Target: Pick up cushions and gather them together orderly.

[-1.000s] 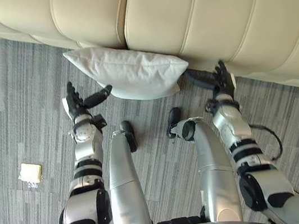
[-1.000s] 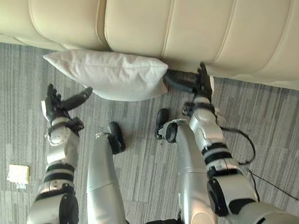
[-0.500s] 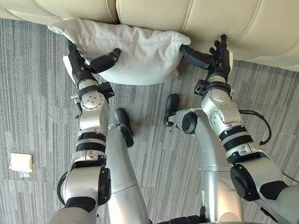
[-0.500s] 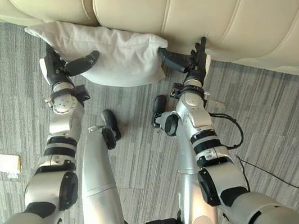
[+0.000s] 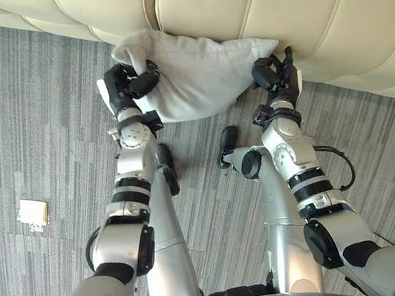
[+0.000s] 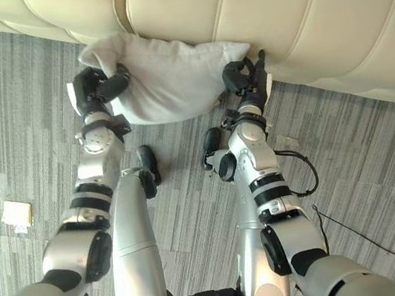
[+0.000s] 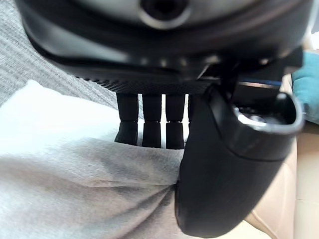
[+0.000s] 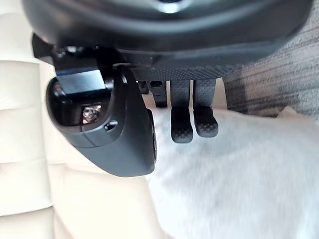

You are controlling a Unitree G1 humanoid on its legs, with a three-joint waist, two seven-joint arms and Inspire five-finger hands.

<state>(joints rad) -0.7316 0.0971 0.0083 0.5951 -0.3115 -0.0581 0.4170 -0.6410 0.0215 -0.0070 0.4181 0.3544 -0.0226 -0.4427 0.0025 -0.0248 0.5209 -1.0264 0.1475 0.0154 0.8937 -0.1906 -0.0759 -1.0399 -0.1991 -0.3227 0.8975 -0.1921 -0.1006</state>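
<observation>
"Where is the cushion (image 5: 198,80) right now?"

"Pressed up against the front of the sofa (image 5: 310,2), low down. I can't tell if it is off the floor (image 5: 22,131) yet."

"Why is the robot holding it at both ends?"

"It looks big and floppy, I think. A grip at each end should stop it from sagging or twisting. The left hand (image 5: 126,84) has its fingers and thumb curled round one end, and the cloth bunches up there. The right hand (image 5: 274,76) pinches the other end, with the thumb on one side and the fingers on the other."

"Which way does it lie?"

"Its long side runs along the sofa's front, from the robot's left to its right. One wide face looks away from the sofa, toward the robot."
</observation>
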